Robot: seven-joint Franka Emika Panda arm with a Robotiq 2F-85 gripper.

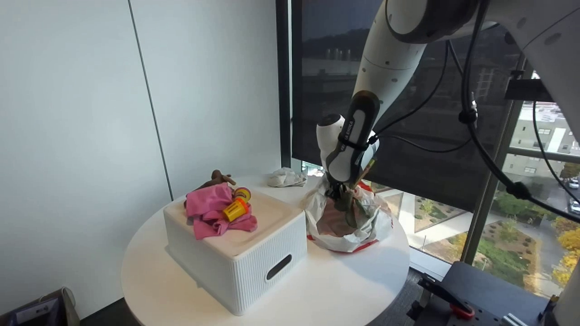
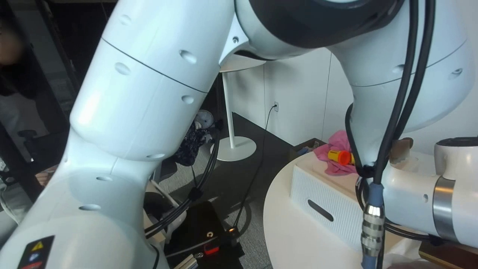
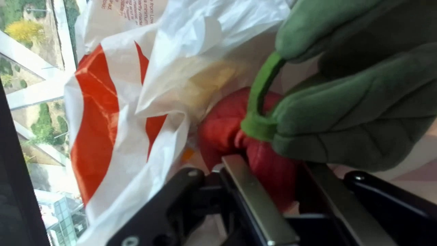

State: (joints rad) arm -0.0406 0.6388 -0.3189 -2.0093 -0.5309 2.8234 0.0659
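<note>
Red plush-like piece [image 3: 263, 158], with green stem [image 3: 258, 128], sits between the jaws of the end effector [image 3: 275, 163], at the mouth of a white-and-red plastic bag [image 1: 382, 222]. Jaws part-way apart; red material shows in the gap, but cannot tell whether they grip it. Green leaf-shaped parts [image 3: 358, 119] crowd in against the stem. Bag stands on the round white desk [image 1: 344, 290], just beside a ribbed box [image 1: 249, 274].

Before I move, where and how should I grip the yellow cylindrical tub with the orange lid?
Probably across the middle of the yellow tub, from above: it lies on its side on the crumpled pink cloth, its round wall facing up, while the yellow-and-purple round tub sits close by its orange lid.
</note>
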